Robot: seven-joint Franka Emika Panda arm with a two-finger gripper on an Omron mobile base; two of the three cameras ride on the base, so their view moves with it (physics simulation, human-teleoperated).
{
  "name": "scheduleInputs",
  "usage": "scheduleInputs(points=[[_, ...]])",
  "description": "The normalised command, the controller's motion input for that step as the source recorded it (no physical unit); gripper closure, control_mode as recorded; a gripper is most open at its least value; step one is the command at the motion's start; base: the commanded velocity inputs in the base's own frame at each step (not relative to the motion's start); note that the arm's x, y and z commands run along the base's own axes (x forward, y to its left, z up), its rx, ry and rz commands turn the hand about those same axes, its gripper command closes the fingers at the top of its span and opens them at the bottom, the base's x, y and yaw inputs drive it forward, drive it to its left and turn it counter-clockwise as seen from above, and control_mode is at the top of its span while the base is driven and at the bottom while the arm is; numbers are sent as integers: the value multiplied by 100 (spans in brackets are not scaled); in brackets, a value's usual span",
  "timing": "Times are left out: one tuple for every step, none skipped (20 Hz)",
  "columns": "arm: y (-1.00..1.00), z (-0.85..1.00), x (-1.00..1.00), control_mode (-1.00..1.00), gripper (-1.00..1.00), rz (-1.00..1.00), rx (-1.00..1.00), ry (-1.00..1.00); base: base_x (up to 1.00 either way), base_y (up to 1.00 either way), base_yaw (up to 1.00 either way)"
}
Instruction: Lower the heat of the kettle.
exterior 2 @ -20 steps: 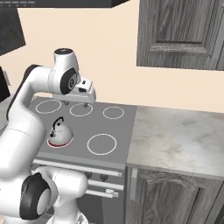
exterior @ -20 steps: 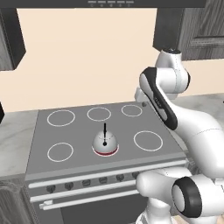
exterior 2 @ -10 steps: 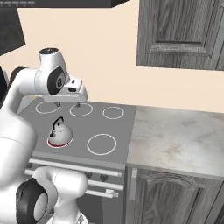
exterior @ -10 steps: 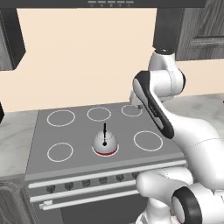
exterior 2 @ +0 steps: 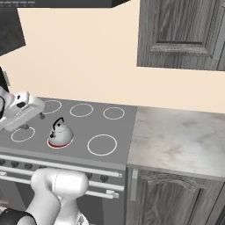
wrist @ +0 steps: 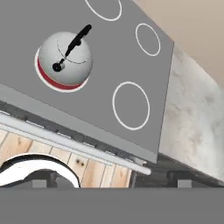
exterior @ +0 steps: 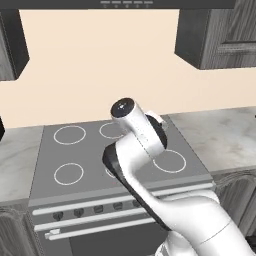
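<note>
With the gripper [exterior 2: 40, 115] held wide open and empty above the stove's [exterior 2: 118, 132] right side, the knob [exterior 2: 89, 176] on the front edge serving the glowing burner [exterior 2: 59, 143] under the kettle [exterior 2: 60, 132] is best approached squarely and turned gently

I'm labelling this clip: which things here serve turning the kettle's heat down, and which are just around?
For the job:
- kettle on its red-glowing burner
- stove knobs
- end effector, open

Just around:
- other burner rings
- marble counter
- wall cabinets
</note>
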Motion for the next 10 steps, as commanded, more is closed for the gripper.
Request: scheduleInputs(points=[[100,-64,-62,-100,-100,30,-44,-3,0,0,0],[100,-70,-56,-100,-100,30,-46,0,0,0,0],[100,-77,-57,-100,-100,30,-49,0,0,0,0],[96,-79,-58,-100,-100,32,-48,0,0,0,0],[89,-81,-63,-100,-100,34,-48,0,0,0,0],[82,-78,-61,-100,-100,35,-49,0,0,0,0],[79,-79,-57,-100,-100,34,-50,0,0,0,0],[81,-75,-55,-100,-100,34,-50,0,0,0,0],[78,-71,-51,-100,-100,35,-49,0,0,0,0],[64,-71,-39,-100,-100,34,-47,0,0,0,0]])
